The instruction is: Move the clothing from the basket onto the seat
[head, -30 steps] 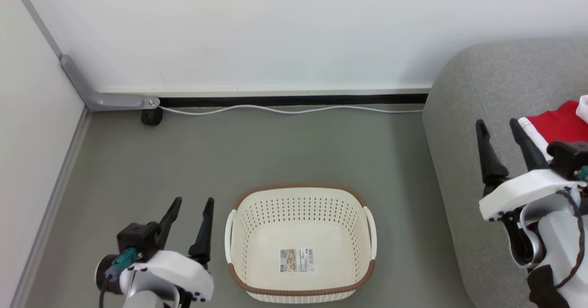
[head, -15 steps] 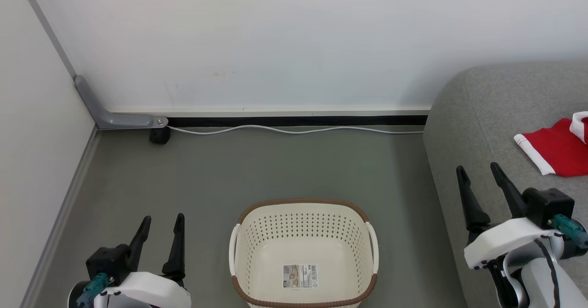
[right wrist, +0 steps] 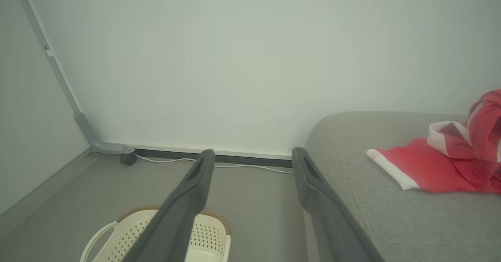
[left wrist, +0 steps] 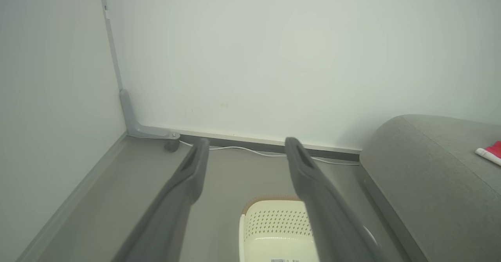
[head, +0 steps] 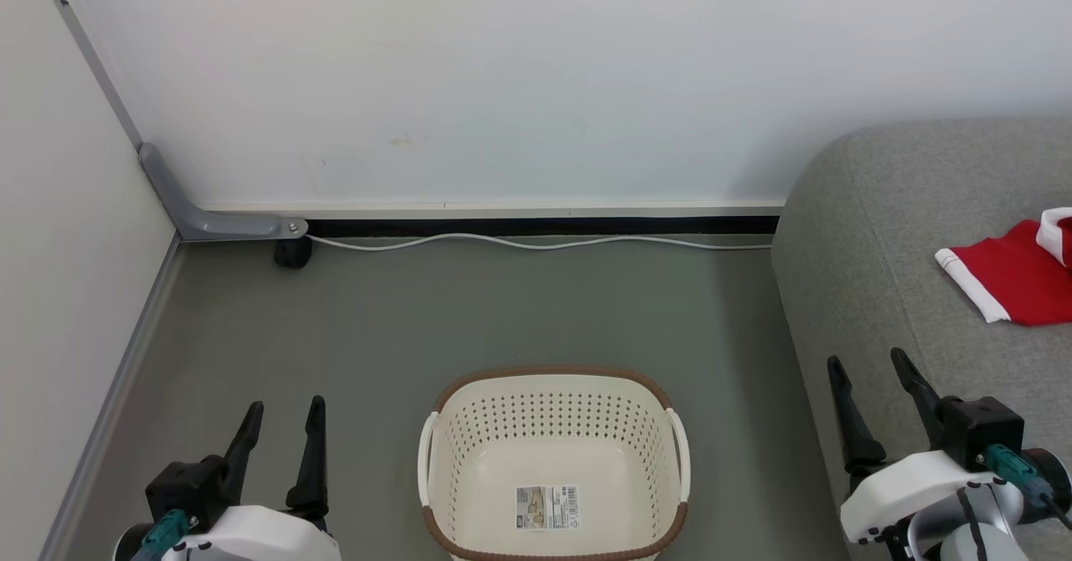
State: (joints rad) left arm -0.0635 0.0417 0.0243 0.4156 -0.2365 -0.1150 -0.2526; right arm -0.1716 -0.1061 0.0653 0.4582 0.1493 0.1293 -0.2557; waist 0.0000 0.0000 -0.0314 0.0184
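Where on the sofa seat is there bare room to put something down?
The seat is bare from its rounded left edge across to the clothing, and between the clothing and the right gripper. Its right side is crowded.

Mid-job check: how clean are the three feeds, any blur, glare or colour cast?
Head view: sharp and evenly lit, no glare, the label in the basket crisp-edged, a soft shadow on the wall beside the seat. Left wrist view: hazy, with a greenish cast, the left gripper soft close up. Right wrist view: the same haze, the clothing washed towards pink, the right gripper out of focus.
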